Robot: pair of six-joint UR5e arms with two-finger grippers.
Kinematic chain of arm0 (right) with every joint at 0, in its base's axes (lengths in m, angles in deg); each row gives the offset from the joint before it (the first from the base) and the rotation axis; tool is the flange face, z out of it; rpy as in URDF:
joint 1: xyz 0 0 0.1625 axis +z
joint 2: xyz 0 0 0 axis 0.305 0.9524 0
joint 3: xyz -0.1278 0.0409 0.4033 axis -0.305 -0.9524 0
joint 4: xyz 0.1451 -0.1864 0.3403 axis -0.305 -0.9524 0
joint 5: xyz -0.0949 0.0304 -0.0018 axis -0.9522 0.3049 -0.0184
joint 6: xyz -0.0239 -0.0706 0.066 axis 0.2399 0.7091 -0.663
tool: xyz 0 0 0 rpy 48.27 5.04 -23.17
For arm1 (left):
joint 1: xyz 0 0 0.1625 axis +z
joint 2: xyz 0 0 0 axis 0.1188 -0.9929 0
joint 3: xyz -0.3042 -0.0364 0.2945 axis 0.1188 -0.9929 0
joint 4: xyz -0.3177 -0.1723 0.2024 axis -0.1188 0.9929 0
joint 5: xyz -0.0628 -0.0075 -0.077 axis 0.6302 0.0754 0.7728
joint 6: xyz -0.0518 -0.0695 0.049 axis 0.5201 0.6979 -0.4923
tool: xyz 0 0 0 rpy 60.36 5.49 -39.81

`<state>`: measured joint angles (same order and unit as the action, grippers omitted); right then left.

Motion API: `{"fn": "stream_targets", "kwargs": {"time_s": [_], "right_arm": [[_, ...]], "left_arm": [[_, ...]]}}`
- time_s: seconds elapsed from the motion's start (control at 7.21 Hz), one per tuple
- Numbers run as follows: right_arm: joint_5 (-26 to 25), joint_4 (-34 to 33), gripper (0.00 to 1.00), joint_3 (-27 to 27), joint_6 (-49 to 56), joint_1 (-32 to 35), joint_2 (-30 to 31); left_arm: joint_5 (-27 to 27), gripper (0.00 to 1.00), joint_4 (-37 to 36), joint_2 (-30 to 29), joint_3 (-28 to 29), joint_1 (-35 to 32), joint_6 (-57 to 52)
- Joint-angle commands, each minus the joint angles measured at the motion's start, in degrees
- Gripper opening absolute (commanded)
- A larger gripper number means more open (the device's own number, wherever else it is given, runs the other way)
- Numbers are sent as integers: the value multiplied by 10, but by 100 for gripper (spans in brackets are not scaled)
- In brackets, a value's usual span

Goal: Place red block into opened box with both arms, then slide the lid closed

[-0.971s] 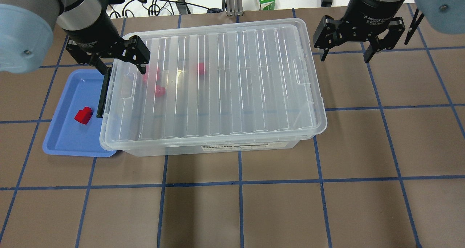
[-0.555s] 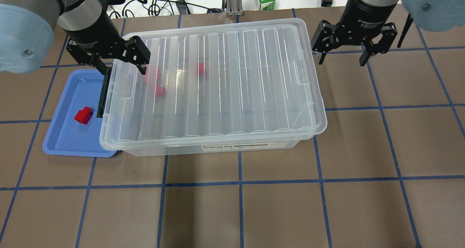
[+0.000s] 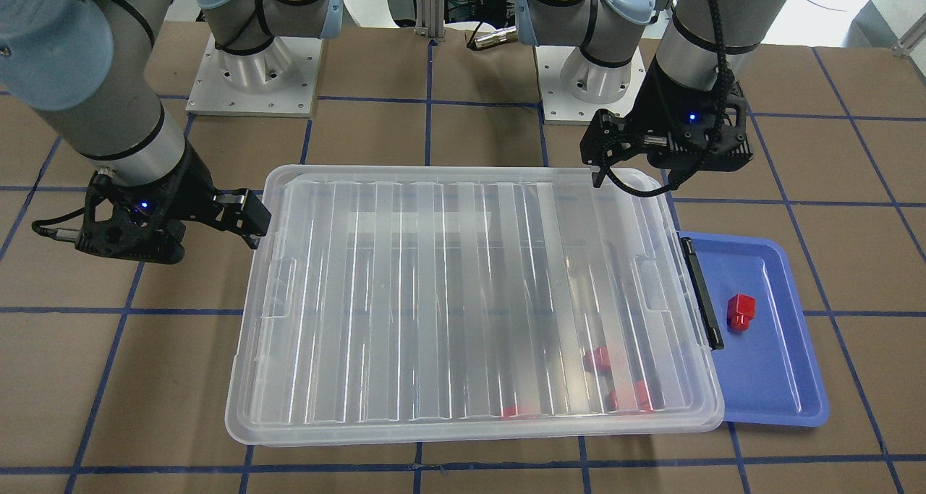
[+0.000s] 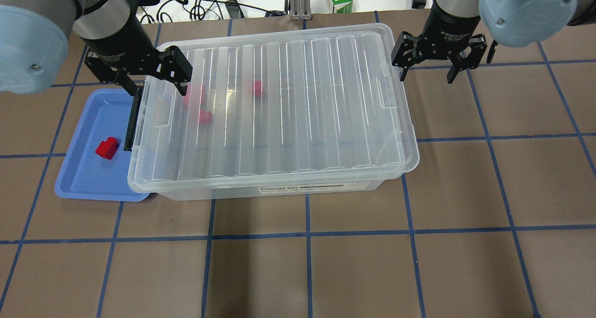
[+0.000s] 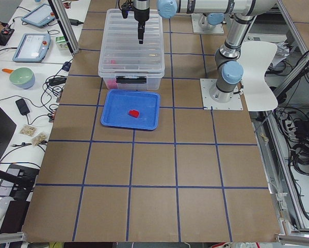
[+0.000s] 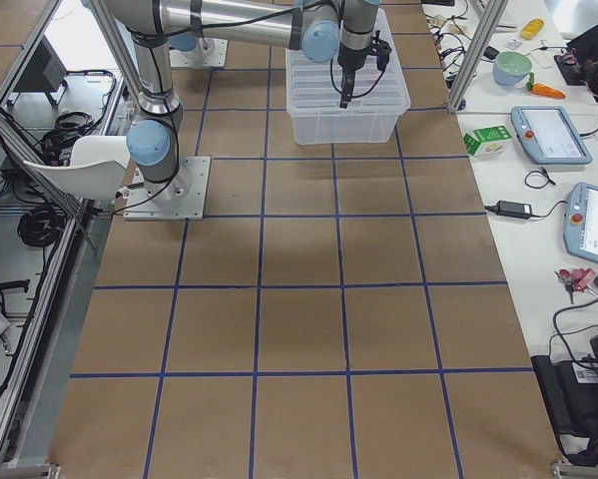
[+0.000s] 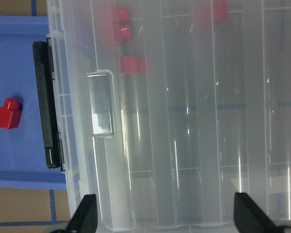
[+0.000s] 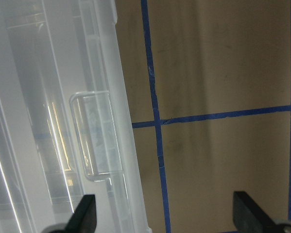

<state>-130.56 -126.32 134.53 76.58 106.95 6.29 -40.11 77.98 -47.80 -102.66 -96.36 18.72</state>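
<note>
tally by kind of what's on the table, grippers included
Box: 1
Lid: 1
Tray: 1
Red blocks: 4 (1 on the tray; 3 blurry under the lid, maybe more)
Grippers: 2 (left gripper, right gripper)
Total: 9

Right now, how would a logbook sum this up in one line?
lid: covering box | red block: one on blue tray, others inside | left pincer: open at latch end | right pincer: open at opposite end
</note>
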Motion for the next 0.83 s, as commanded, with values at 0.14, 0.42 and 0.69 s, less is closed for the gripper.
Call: {"fn": "stream_targets", "kwargs": {"time_s": [0.14, 0.42, 0.69], "right_arm": [[-1, -17, 100, 52, -8, -1, -23], [0, -17, 100, 54, -7, -1, -26], [0, -18, 100, 48, -4, -2, -31]], "left_arm": [[0, 100, 0, 0, 0, 1, 0], [0, 100, 0, 0, 0, 1, 0], [0, 100, 0, -1, 0, 1, 0]]}}
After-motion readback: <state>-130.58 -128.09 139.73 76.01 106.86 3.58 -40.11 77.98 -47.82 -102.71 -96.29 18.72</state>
